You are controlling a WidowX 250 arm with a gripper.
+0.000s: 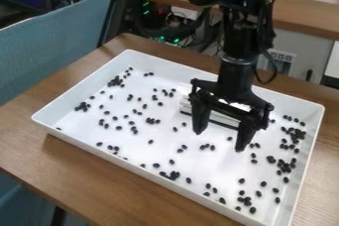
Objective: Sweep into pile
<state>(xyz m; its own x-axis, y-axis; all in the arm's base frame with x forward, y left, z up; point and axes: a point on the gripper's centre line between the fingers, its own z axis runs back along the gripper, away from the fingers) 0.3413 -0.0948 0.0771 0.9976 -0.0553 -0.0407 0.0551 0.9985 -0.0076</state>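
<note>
The wood table (73,158) sat under everything, w/ the white rectangular tray (99,152) on top. I, the black gripper (220,141), hung fingers-down over the tray's rt-hand half in cam view, jaws released & spread wide. A white sweeping tool (222,117) w/ a dark lower edge lay in the tray, partly behind my fingers; couldn't tell if we touched. Black beans (174,175) were scattered all round, w/ clumps nr the tray's walls.
</note>
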